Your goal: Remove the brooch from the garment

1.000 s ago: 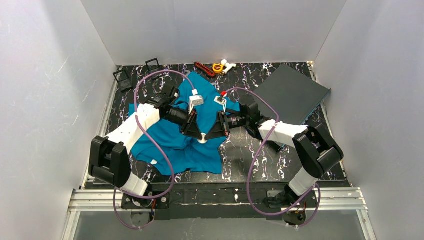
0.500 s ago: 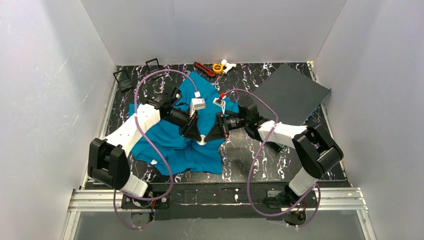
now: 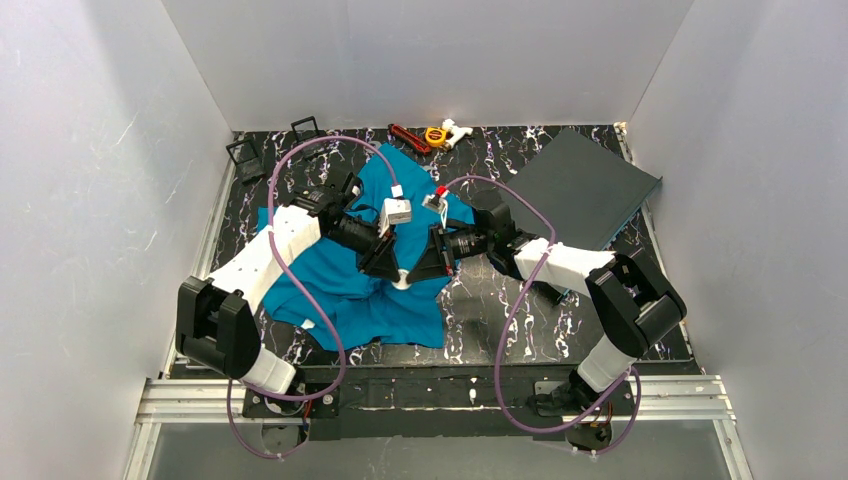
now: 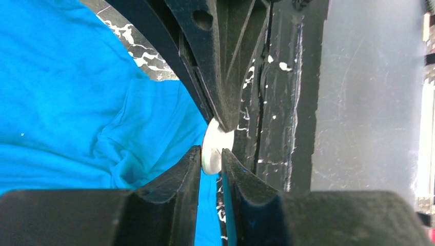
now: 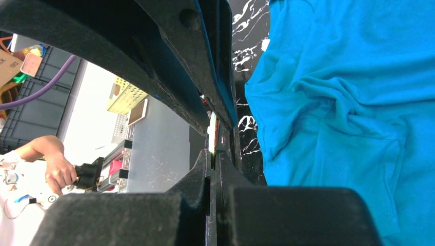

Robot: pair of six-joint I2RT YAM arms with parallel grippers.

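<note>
Pinching the brooch [image 4: 212,146] edge-on above the garment [image 4: 77,102], left end effector [image 4: 211,156] touches the clenched right end effector [image 5: 214,154].

Garment [image 3: 395,312] of soft matt cloth; brooch [image 4: 213,146] smooth, pale, slightly glossy; table [image 3: 470,320] glossy black marbling.

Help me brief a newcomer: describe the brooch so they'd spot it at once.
Find the teal T-shirt on the black marbled table. Toward its right side, the left gripper and right gripper meet tip to tip. The brooch is the small white disc pinched there, pale against black fingers and teal cloth.
</note>
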